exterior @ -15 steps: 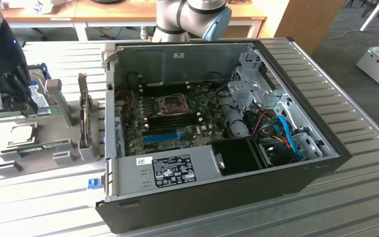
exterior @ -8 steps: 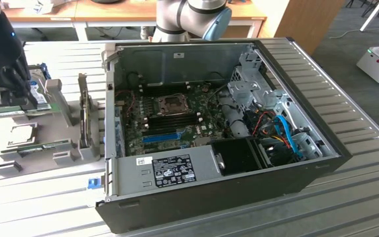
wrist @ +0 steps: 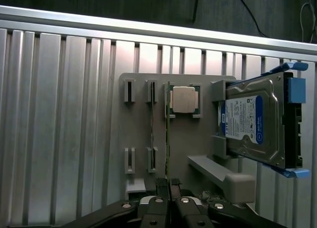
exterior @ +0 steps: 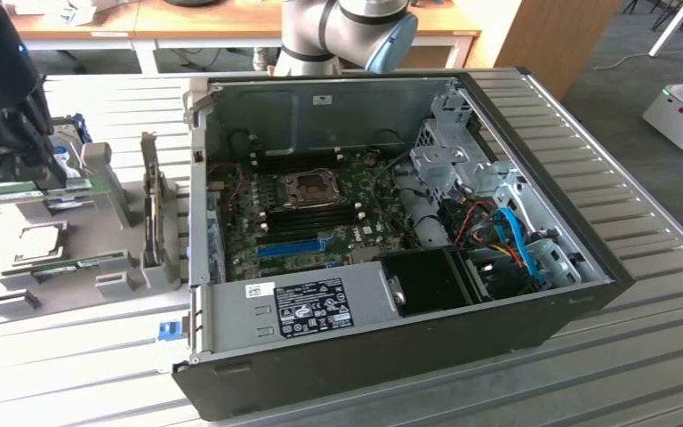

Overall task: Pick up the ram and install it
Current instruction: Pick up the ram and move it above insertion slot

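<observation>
**Stock on view, largest first; places given from the gray holder tray**

- Table [exterior: 650,356] — ribbed metal; it carries the tray and everything listed below.
- Computer case [exterior: 377,369] — dark, side panel off. You'll find it just beside the tray, on the exterior view's right of it. The motherboard [exterior: 330,213] lies exposed inside, with its blue slot [exterior: 288,246] showing.
- Robot arm [exterior: 341,31] — its gray joints rise behind the case, on the side away from the tray.
- Gray holder tray [wrist: 138,124] — flat, with pairs of upright slotted posts.
- Hard drive [wrist: 252,124] — silver, blue-labelled, in blue rails, propped at one edge of the tray.
- Expansion card [exterior: 149,209] — dark and upright, at the tray's edge nearest the case.
- Hand [wrist: 168,188] — directly over the tray, fingers pressed together on the ram's narrow edge.
- Ram [wrist: 167,139] — thin green stick, seen edge-on from the wrist, pinched near its middle and running across the tray. You cannot tell whether it is clear of its holder.
- Second green stick [exterior: 68,264] — seated in the tray's slotted posts, just beside the held one.
- Processor chip [wrist: 183,98] — square and metal-topped, resting in a recess of the tray, just beside the ram.
</observation>
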You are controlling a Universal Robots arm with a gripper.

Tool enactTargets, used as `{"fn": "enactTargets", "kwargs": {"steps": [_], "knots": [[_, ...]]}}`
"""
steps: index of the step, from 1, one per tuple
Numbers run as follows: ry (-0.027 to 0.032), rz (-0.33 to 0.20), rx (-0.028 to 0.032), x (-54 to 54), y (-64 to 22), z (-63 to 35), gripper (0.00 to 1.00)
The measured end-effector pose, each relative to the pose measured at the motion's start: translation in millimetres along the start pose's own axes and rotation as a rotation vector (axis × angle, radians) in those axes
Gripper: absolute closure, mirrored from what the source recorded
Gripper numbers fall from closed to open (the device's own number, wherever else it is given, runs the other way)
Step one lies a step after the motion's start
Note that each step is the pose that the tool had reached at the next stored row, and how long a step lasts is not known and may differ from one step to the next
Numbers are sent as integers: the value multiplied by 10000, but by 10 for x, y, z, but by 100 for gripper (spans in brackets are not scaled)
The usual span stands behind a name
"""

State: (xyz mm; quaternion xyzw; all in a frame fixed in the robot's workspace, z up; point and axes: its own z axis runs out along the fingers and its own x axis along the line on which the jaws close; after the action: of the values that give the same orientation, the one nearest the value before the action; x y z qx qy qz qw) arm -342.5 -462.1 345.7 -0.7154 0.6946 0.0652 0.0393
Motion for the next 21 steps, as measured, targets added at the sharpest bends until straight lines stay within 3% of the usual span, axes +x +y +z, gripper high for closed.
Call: {"fn": "enactTargets", "kwargs": {"steps": [11,21], "knots": [[-240,-9,7,-11,-13,-80,88],[-395,-16,10,-24,-28,-168,88]]}}
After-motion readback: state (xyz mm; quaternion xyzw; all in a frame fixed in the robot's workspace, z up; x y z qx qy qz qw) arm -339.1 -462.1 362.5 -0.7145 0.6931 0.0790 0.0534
